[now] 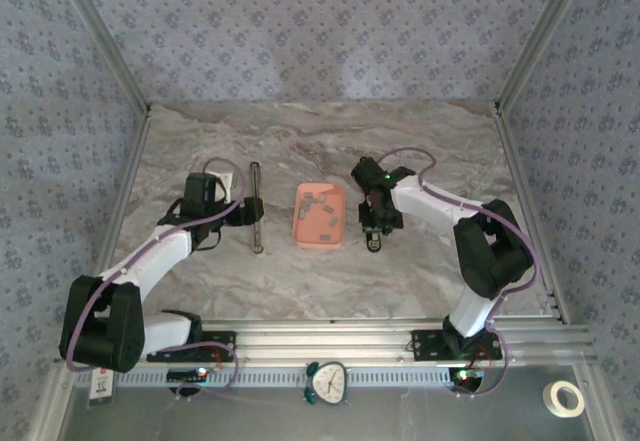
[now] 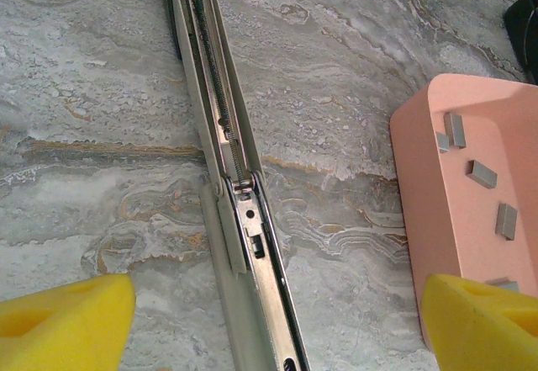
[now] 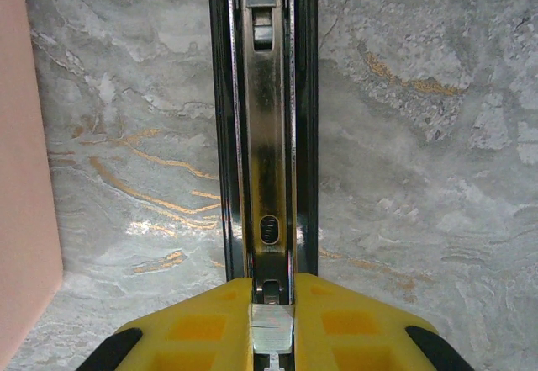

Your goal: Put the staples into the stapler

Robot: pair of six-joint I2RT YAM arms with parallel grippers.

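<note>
Heads up, your right gripper (image 3: 271, 325) is opening its yellow fingers (image 3: 193, 333) around a small silvery strip of staples (image 3: 271, 329). It's hanging right over the near end of the dark stapler (image 3: 269, 135). That stapler is lying opened up, with its shiny magazine channel facing the wrist camera. The strip is sitting lined up with the channel, but you can't tell from this angle whether it's actually touching the metal. From above, that same gripper (image 1: 375, 223) is pointing down just to the right of the pink tray (image 1: 318, 244).

The rest of the staples (image 2: 482, 173) are lying loose in the tray as several little grey bits scattered over the bottom.

Your left gripper (image 2: 277, 329) is holding nothing. Its yellow fingertips (image 2: 67, 320) are standing wide apart, one either side of the silver stapler (image 2: 231, 177). This one is lying folded out flat on the marble table (image 1: 200, 141), with its spring showing along the rail. It's sitting to the left of the tray and apart from it.
</note>
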